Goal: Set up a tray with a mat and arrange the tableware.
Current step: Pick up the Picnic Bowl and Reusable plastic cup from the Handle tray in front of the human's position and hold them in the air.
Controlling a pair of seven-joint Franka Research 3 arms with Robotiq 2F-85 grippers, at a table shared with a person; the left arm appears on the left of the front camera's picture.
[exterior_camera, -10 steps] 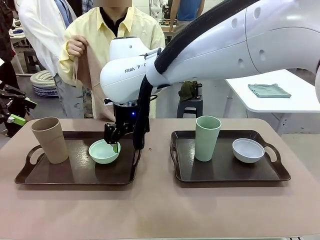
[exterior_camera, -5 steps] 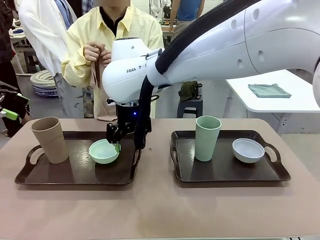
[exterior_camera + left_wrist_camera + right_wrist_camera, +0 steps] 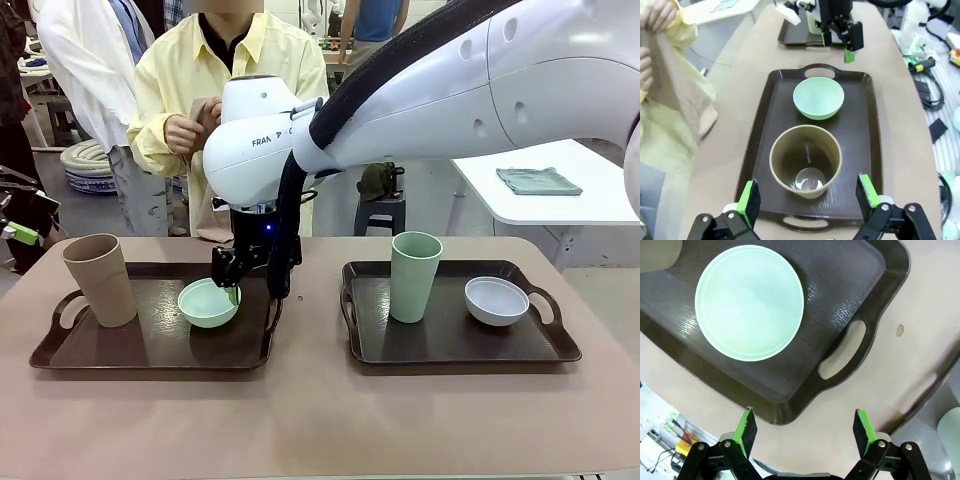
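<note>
On the tan counter two dark brown handled trays are lying side by side. The left tray is carrying a tall tan cup, handleless and slightly flared, standing upright at its outer end, and a small mint green bowl, smooth and round, sitting upright nearer the middle of the counter; cup and bowl are standing close together without touching. The right tray is holding a tall pale green cup at its inner end and a shallow greyish white bowl well apart from it, toward the outer handle. The right hand is reaching across and hanging over the left tray's inner handle, just beside the mint bowl, its green pads spread wide and gripping nothing. The left hand is hovering beyond the left tray's outer end, looking down into the tan cup, fingers released wide and empty. Across the counter a person in a yellow shirt is holding up a tan cloth with both hands, clear of the trays
</note>
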